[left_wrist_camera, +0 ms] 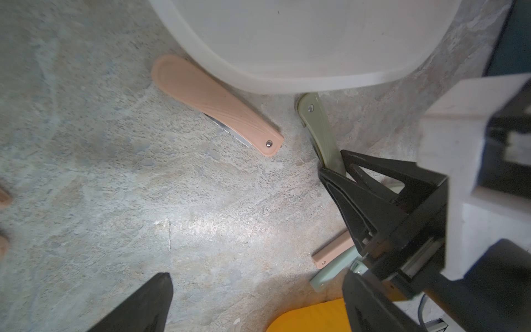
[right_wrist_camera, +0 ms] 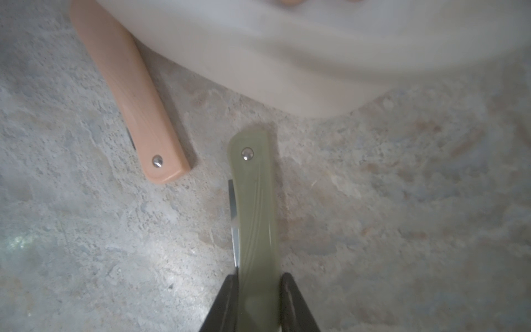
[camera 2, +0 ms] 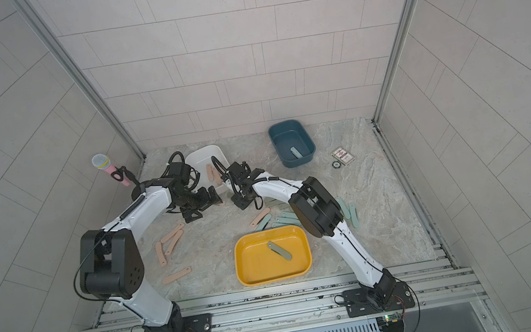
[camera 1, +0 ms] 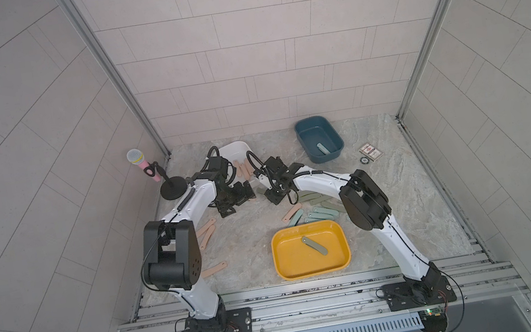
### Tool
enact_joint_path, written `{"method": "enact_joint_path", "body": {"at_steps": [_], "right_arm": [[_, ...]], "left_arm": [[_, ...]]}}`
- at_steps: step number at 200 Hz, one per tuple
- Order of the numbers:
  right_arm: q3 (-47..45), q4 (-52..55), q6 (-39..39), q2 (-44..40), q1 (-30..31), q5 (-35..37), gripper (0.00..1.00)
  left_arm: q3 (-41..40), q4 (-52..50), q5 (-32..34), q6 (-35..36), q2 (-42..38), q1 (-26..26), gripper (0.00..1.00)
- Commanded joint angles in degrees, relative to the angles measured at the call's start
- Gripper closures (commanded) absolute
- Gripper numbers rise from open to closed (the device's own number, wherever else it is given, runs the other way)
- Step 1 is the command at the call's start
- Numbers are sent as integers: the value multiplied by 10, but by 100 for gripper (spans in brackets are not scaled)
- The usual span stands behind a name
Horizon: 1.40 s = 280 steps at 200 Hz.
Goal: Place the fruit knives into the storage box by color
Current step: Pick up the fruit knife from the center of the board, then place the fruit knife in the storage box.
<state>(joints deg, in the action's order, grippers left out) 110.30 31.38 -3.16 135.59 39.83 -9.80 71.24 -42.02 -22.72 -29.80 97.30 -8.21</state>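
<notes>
Our right fingers (right_wrist_camera: 290, 290) are clamped on the olive knife (right_wrist_camera: 257, 215); whether it rests on the surface (right_wrist_camera: 86, 230) we cannot tell. Its riveted end points at the white box (right_wrist_camera: 287, 57), just short of the wall. A pink knife (right_wrist_camera: 129, 86) lies against that wall, just beside the olive one. Our left fingers (left_wrist_camera: 143, 304) stand wide apart at the right fingers' 9 o'clock in both top views.

In a top view pink knives (camera 1: 244, 170) lie in the white box at 11 o'clock of the surface. The blue box (camera 1: 323, 158) with one teal knife (camera 1: 321, 148) sits at 1 o'clock, and the yellow box (camera 1: 299, 261) with a second olive knife (camera 1: 314, 246) at 6. By the right elbow teal and green knives (camera 1: 317, 214) are piled; loose pink knives (camera 1: 206, 233) lie at 8 o'clock.
</notes>
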Motion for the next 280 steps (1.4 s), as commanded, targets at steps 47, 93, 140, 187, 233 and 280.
{"method": "enact_joint_path", "body": {"at_steps": [47, 93, 140, 187, 233, 280], "right_arm": [[-71, 85, -52, -84, -4, 45, 80], [-92, 94, -67, -128, -15, 47, 82], [-103, 102, -73, -157, -21, 45, 82], [-143, 114, -96, -232, -11, 35, 82], [-246, 134, -134, -360, 30, 57, 82], [-357, 160, -183, -484, 105, 60, 82]], "left_arm": [[-8, -11, 1, 8, -28, 2, 0], [-7, -18, 8, 13, -24, 2, 0], [5, -22, 8, 11, -19, 1, 0], [-3, -28, 5, 9, -36, -6, 0], [-39, -35, 5, 5, -89, -34, 0], [-87, -42, 4, 7, -143, -49, 0]]}}
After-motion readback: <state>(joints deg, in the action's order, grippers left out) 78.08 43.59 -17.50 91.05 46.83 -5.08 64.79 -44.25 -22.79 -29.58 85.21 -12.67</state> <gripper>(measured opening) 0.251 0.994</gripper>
